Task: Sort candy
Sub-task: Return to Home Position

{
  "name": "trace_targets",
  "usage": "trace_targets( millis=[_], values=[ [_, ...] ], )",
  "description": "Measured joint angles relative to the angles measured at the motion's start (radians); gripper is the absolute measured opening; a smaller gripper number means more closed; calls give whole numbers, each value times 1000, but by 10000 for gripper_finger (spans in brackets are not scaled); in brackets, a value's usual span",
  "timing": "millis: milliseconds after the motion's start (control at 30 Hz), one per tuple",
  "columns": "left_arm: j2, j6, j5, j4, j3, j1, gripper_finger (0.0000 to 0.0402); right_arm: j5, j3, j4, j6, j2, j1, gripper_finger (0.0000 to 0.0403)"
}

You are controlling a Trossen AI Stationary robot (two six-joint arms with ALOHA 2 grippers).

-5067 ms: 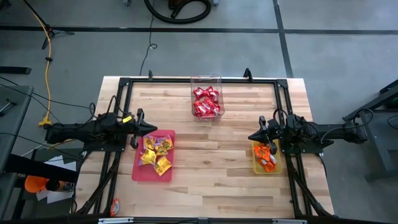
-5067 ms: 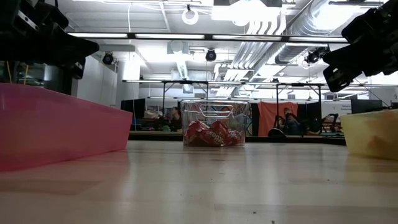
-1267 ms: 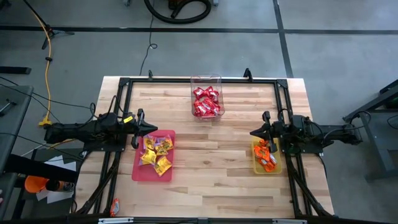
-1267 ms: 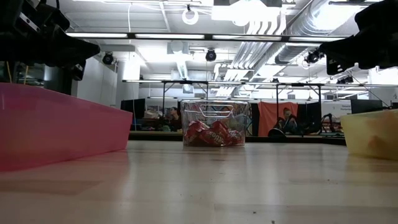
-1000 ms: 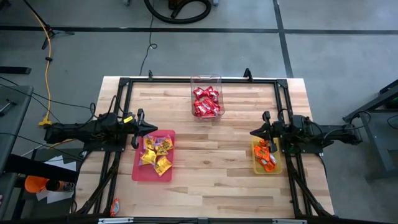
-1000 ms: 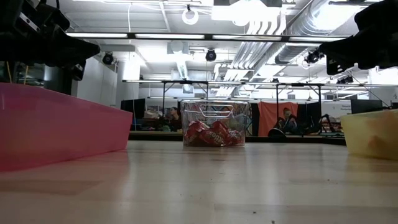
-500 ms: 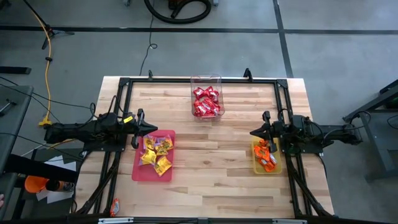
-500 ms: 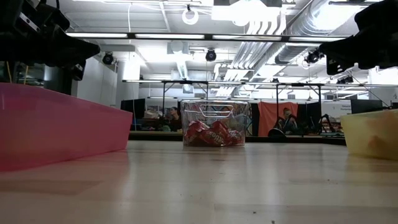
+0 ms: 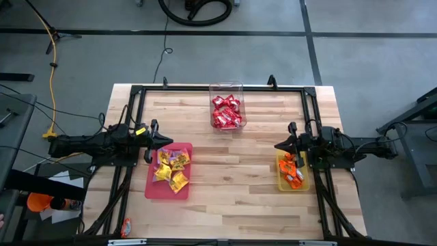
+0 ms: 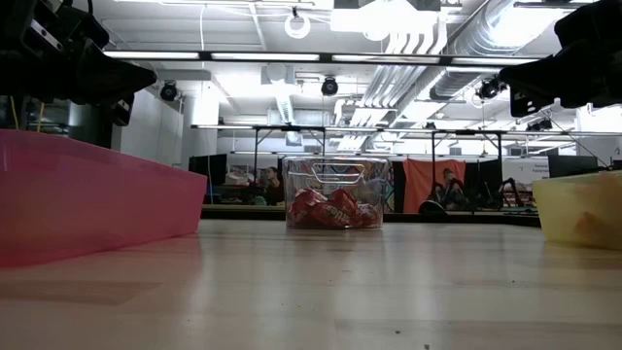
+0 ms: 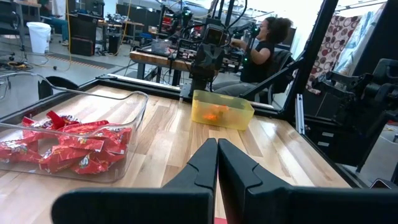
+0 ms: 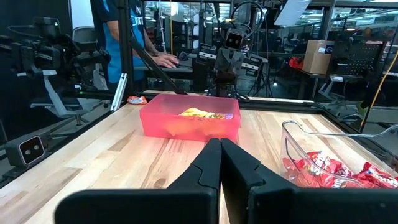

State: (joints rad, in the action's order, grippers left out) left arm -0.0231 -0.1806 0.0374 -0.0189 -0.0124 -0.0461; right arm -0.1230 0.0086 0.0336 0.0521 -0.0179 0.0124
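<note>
Seen from above, a pale wooden counter [image 9: 232,184] ringed by a black metal frame [image 9: 205,88] carries three containers. Read the counter as a clock face with 12 at its far edge.

- **12 o'clock:** a clear plastic tub [image 9: 227,87] holds a heap of red candy packets [image 9: 226,113].
- **8 o'clock:** a flat pink tray [image 9: 151,188] holds crinkly yellow candy packets [image 9: 171,171].
- **4 o'clock:** a flat yellow tray [image 9: 304,183], smaller than the pink one, holds orange candy packets [image 9: 291,171].
- **Near the 7 o'clock corner:** a single orange packet [image 9: 125,225] lies apart from every container, beside a leg of the frame.

The left gripper [image 9: 166,141] reaches in from 9 o'clock and hangs in the air at the pink tray's 11 o'clock corner. Its jaws are clenched together on nothing. The right gripper [image 9: 278,145] reaches in from 3 o'clock and hangs in the air just off the yellow tray's 12 o'clock end. Its jaws are also pressed together and empty. The two grippers point at each other, well apart, across bare wood.

Beyond the counter, the left wrist view shows a seated person in a dark top [image 11: 258,53]. The right wrist view shows a standing person in a blue shirt [image 12: 118,28].
</note>
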Motion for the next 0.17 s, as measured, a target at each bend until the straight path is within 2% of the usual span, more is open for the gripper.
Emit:
trace_targets(
  millis=[167],
  values=[
    [0, 0, 0, 0, 0, 0, 1, 0, 0, 0, 0, 0, 0, 0]
  ],
)
